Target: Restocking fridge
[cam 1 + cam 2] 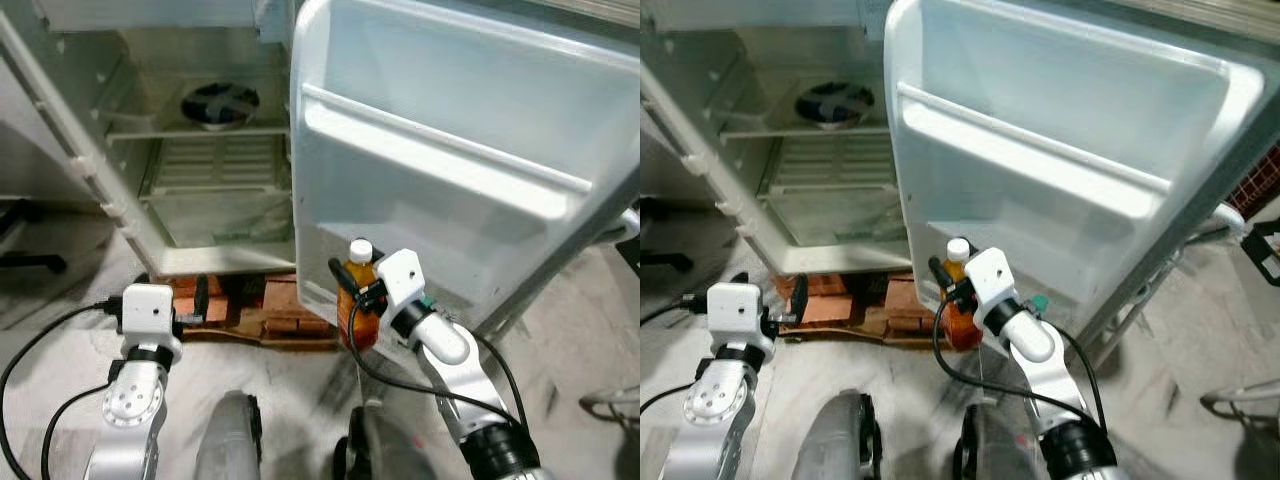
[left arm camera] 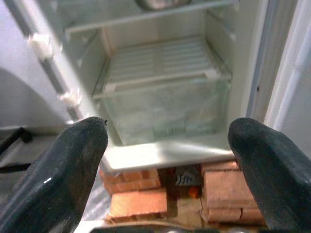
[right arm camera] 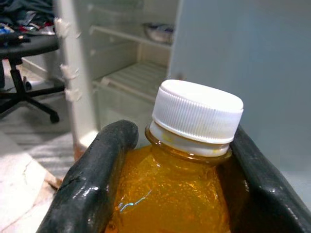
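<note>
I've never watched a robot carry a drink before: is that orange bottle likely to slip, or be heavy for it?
The bottle looks full nearly to its white cap, so it is probably heavy for its size. Its smooth, glossy sides may be slippery, though the right end effector is shut on it just below the cap. It seems fairly stiff, and tall enough to tip if set down carelessly.

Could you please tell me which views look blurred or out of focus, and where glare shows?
Left wrist view: soft throughout, near black fingers blurred. Right wrist view: white-capped orange juice bottle sharp, background soft, glints on fingers. Left eye view: white fridge door slightly washed out.
</note>
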`<state>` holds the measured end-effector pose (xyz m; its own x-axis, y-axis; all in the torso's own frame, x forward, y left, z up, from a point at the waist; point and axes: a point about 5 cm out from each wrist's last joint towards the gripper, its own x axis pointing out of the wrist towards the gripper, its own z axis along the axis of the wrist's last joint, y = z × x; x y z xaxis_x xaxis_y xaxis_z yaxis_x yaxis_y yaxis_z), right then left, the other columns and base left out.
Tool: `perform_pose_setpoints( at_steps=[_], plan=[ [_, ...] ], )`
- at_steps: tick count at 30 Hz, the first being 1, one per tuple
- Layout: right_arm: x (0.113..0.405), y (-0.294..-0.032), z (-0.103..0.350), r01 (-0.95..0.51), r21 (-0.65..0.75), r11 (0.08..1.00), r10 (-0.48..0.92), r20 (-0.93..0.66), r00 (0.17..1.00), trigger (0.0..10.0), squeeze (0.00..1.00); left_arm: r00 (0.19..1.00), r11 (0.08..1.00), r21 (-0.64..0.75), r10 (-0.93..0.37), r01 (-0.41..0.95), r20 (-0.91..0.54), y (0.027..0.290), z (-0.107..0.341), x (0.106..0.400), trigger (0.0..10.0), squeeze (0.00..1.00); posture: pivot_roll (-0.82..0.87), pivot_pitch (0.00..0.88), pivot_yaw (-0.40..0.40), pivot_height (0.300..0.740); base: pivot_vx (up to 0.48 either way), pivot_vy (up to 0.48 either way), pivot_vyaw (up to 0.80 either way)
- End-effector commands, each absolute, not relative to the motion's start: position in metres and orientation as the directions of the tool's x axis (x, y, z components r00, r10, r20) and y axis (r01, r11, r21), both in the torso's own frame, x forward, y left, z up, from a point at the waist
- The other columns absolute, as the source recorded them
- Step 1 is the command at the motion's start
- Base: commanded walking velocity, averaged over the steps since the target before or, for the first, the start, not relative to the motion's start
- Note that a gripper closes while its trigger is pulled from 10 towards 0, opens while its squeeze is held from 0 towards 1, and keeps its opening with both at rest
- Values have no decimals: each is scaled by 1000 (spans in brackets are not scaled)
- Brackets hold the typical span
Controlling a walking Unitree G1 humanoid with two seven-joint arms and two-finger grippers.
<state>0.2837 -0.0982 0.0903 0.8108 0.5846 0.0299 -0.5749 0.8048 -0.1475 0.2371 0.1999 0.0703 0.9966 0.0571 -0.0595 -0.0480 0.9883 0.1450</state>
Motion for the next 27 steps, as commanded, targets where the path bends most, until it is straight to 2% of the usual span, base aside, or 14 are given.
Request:
perform_pose_setpoints(
  at_steps=[1, 23, 27],
  plan=[
    [284, -96, 95, -574, -157, 804, 587, 49, 808, 10000, 0, 994, 987, 154, 66, -53, -85, 202, 66, 234, 10000, 0, 26, 145, -19, 627, 0, 0, 0],
    [294, -104, 99, -501, -223, 837, 527, 78, 846, 10000, 0, 994, 986, 155, 75, -63, -73, 212, 70, 235, 10000, 0, 25, 155, -16, 627, 0, 0, 0],
    [296, -103, 101, -494, -225, 840, 522, 88, 848, 10000, 0, 996, 987, 155, 62, -51, -66, 210, 72, 238, 10000, 0, 27, 152, -16, 627, 276, 0, 0]
  ],
)
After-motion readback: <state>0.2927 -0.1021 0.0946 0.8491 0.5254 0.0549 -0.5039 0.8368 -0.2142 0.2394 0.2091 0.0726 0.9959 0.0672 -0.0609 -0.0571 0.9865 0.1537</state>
